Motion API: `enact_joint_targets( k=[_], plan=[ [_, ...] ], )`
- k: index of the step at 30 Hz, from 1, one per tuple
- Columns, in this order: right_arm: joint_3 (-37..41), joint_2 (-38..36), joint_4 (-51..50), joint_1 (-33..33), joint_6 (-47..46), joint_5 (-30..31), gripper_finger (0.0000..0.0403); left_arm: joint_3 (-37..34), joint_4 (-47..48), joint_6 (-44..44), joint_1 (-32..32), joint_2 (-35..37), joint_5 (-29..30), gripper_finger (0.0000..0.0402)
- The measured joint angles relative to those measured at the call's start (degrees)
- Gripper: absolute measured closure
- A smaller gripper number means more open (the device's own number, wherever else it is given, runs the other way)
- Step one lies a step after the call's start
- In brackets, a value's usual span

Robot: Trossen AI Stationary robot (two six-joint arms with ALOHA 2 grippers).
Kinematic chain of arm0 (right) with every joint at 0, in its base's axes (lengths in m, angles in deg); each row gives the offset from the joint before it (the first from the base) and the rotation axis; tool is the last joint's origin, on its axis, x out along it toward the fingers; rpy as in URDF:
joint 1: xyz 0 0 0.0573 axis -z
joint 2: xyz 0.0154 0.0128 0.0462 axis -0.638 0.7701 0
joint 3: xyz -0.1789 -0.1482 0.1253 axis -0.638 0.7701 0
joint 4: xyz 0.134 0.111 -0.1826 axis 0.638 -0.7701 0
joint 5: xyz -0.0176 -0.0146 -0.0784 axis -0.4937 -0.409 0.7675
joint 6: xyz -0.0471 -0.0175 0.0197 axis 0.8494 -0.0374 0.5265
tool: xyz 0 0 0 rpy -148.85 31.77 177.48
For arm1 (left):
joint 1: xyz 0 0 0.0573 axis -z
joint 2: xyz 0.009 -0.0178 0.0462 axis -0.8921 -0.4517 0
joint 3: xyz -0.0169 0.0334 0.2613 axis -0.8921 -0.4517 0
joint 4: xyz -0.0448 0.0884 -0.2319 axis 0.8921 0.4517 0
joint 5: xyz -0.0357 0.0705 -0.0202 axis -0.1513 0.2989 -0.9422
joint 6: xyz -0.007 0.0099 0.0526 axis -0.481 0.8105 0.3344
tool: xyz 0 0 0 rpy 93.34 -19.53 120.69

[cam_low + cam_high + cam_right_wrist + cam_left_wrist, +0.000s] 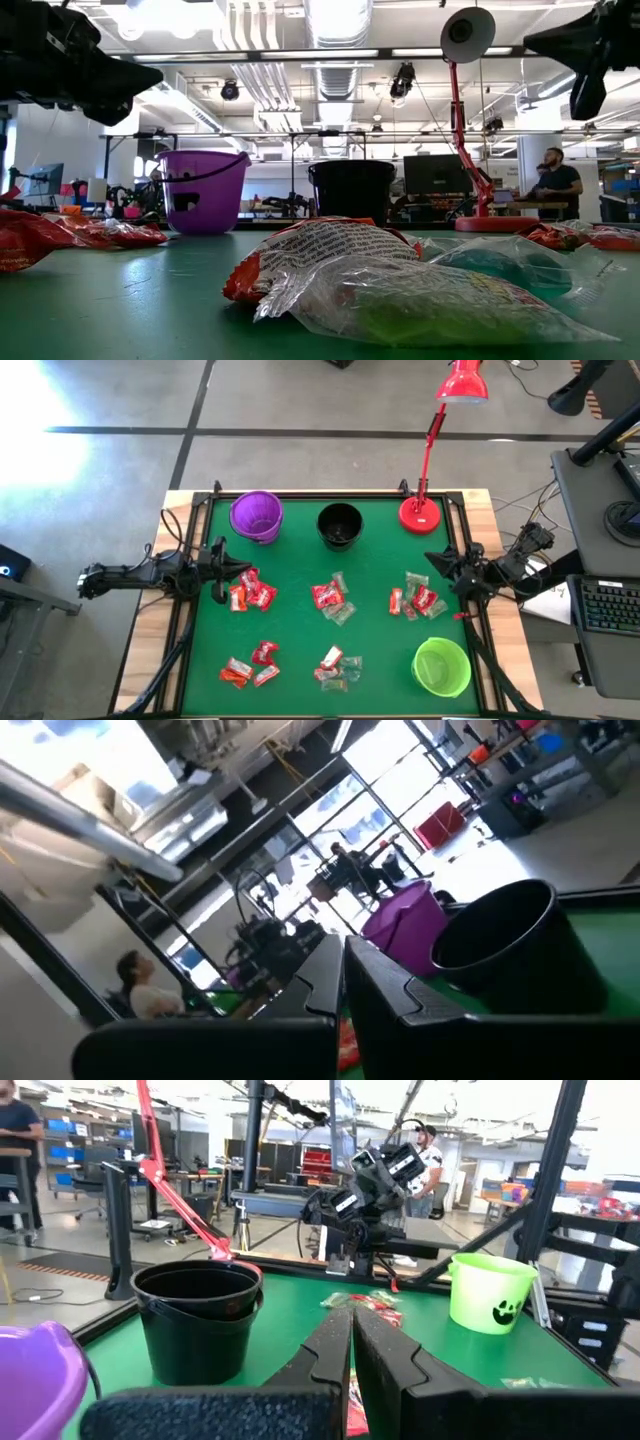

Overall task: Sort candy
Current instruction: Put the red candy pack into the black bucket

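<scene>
The left arm extends in from the left edge of the surface, roughly level and parallel to the far edge, with its wrist just inside that edge. The left tool (219, 563) is raised above the surface, pointing toward the right edge, and its two fingers (330, 1355) are pressed together with nothing between them. The right arm extends in from the right edge in a mirrored pose, its wrist near that edge. The right tool (441, 563) is likewise raised, pointing toward the left edge, with its fingers (325, 985) closed together and empty. Both tools sit well apart, facing each other across the surface.
</scene>
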Motion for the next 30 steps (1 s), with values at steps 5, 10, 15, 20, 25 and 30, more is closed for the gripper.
enact_joint_targets(
  k=[5, 10, 15, 20, 25, 30],
  plan=[
    [-0.76, 0.0, 0.87, 0.0, -4.82, 0.03, 0.0394, 0.0, -7.55, -0.42, -0.01, 0.01, 0.02, 0.0402],
    [-0.78, 0.0, 0.77, 0.0, -4.93, -0.06, 0.0394, 0.0, -13.84, 1.28, -0.06, 0.02, 1.56, 0.0402],
    [-0.78, 0.0, 0.53, 0.0, -4.63, -0.12, 0.0394, 0.0, -18.66, 1.49, -0.06, 0.02, 1.55, 0.0402],
    [-0.83, 0.0, 0.39, 0.0, -4.63, -0.19, 0.0394, 0.0, -18.92, 4.94, -0.06, 0.02, 1.57, 0.0402],
    [-0.85, 0.0, 0.39, 0.0, -4.63, -0.19, 0.0394, 0.0, -18.13, 9.09, -0.06, 0.02, 1.56, 0.0402],
    [-0.87, 0.0, 0.36, 0.0, -4.63, -0.19, 0.0394, 0.0, -18.19, 9.13, -0.06, 0.02, 1.55, 0.0402]
  ],
)
